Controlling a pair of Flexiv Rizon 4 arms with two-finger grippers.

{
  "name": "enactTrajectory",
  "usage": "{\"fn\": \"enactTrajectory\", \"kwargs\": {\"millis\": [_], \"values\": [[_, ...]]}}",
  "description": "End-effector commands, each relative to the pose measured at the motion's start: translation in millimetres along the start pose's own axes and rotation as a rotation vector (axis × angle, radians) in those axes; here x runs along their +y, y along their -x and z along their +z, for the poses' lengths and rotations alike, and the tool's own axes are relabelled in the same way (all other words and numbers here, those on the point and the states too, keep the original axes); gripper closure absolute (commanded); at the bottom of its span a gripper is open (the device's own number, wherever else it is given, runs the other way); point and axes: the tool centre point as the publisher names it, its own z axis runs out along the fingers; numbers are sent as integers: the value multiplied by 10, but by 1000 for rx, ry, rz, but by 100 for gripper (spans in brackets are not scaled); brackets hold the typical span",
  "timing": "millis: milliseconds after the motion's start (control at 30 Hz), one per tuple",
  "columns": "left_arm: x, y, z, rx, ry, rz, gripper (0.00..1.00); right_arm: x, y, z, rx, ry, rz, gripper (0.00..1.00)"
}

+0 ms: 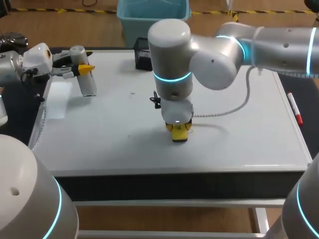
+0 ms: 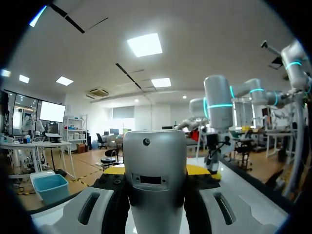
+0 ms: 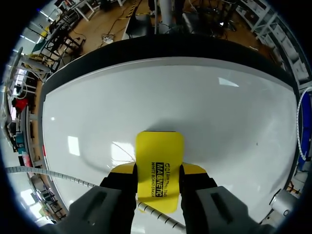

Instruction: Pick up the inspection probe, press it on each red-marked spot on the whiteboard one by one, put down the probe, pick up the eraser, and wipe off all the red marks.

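**Right gripper** (image 1: 179, 131) pinches the yellow eraser (image 3: 159, 156) mid-whiteboard (image 1: 239, 144), with open board on every side. **Left gripper** (image 1: 84, 68) clamps the inspection probe (image 2: 156, 170) at the board's far-left corner. A red marker (image 1: 295, 109) lies along the right edge. The wrist views show both fingers contacting each tool.

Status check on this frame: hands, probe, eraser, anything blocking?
Right hand shut on yellow rectangular eraser, pressed to white whiteboard. Left hand shut on silver cylindrical probe, at board's left edge. No red marks visible; nothing blocking.
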Motion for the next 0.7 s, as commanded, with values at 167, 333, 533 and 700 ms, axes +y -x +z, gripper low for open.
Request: {"fn": "enactTrajectory", "kwargs": {"millis": [167, 333, 533, 700], "values": [[-6, 1, 2, 0, -1, 0, 100, 8, -83, -2, -5, -2, 11, 100], [-6, 1, 2, 0, -1, 0, 100, 17, -153, 20, -8, 1, 24, 100], [-6, 1, 2, 0, -1, 0, 100, -3, -274, 48, -12, 7, 56, 100], [-6, 1, 2, 0, -1, 0, 100, -23, -391, 76, -8, 8, 83, 100]]}}
